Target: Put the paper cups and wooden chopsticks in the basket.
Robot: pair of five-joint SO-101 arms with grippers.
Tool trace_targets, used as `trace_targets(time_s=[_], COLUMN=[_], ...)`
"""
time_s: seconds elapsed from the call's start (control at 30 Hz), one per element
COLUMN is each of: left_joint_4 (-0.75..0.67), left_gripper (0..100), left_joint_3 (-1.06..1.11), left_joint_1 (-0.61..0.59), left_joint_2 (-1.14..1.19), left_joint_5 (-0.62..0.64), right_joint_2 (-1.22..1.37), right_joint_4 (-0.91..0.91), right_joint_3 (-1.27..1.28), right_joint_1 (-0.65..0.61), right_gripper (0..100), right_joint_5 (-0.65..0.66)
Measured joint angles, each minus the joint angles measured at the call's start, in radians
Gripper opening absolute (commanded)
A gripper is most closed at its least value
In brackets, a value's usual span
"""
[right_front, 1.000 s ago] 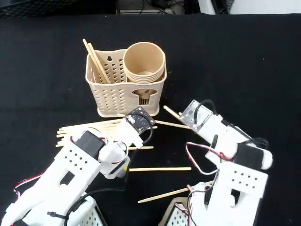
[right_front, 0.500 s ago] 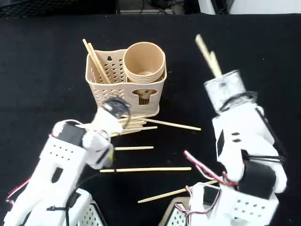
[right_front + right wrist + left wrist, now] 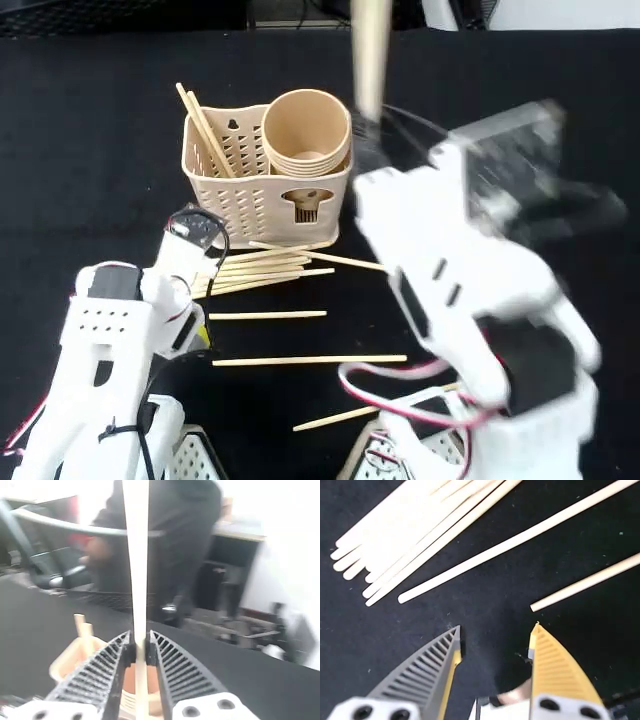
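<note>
**Black cloth, a pale basket, and 1 stick held upright**

Black cloth covered the whole table, and the high view caught dark cables past its far edge. The right wrist view looked out into the room behind, where dark furniture stood against a bright white wall.

From above, the basket stood on the cloth with a stack of paper cups in the compartment nearer the right arm. 2 chopsticks leaned in the other compartment. Just in front of the basket lay a bundle of chopsticks, and nearer the arms several loose chopsticks lay apart from one another.

The left wrist view showed what the high view hid. The left gripper hung low over the cloth with its fingers spread apart and empty, near the ends of the bundle.

The right wrist view showed the right gripper clamped on a held stick that pointed straight up, with the basket and cups seen past its fingers. Whether it was 1 stick or a pair could not be told.
</note>
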Motion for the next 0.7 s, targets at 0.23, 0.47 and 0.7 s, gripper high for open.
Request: trace_targets(time_s=[0.23, 0.47, 0.7], left_joint_4=[-0.198, -0.295, -0.304], left_gripper=[23, 23, 23], left_joint_3=[0.144, 0.212, 0.218], left_joint_1=[0.0, 0.0, 0.0], left_joint_2=[0.0, 0.0, 0.0], left_joint_5=[0.002, 0.043, 0.043], right_joint_2=[0.209, 0.428, 0.614], right_joint_4=[-0.163, -0.413, -0.54], right_joint_3=[-0.143, -0.143, -0.143], right_joint_1=[-0.175, -0.186, -0.203], right_gripper=[1.2, 1.2, 1.2], right_joint_5=[-0.015, -0.015, -0.015])
